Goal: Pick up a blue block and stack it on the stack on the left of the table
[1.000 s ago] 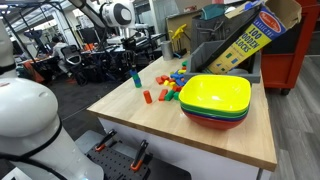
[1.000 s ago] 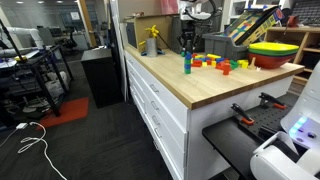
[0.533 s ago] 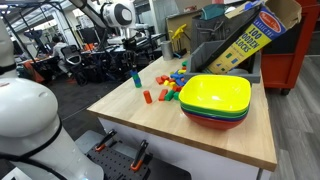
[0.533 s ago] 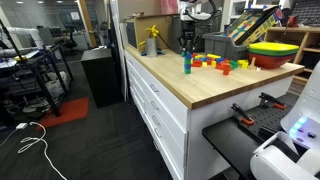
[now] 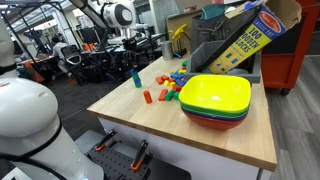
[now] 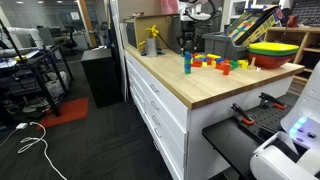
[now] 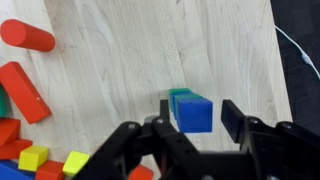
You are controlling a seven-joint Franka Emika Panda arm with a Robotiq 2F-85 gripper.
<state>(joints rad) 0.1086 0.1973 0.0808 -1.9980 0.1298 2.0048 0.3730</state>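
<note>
Several loose painted pieces lie at the left of the wrist view: a smooth red cylinder point(image 7: 27, 37) standing upright at the upper left, a long red rectangular block point(image 7: 24, 90) slanted below it, and small yellow cubes point(image 7: 34, 157) at the lower left edge. They lie well apart from the column, so nothing crowds it.

Right of them stretches the light tan wooden table point(image 7: 150, 50), its grain fine and its surface flat, a steady base for stacking.

Right of centre, the small square-edged blue block point(image 7: 192, 112) sits on top of the narrow stack point(image 7: 180, 94), whose dark green piece shows just behind its upper edge. The flat matte faces seem to meet squarely, which would explain why the column stands without support.

Around it hangs the black Robotiq gripper point(image 7: 198, 116), jaws spread, one finger on each side of the block and bare wood showing on the right side. It grips nothing.

In both exterior views the stack point(image 5: 136, 79) point(image 6: 187, 62) stands upright near the table's left edge, well apart from the glossy nested yellow, green and red bowls point(image 5: 215, 97) at the right. The placing step looks done.
</note>
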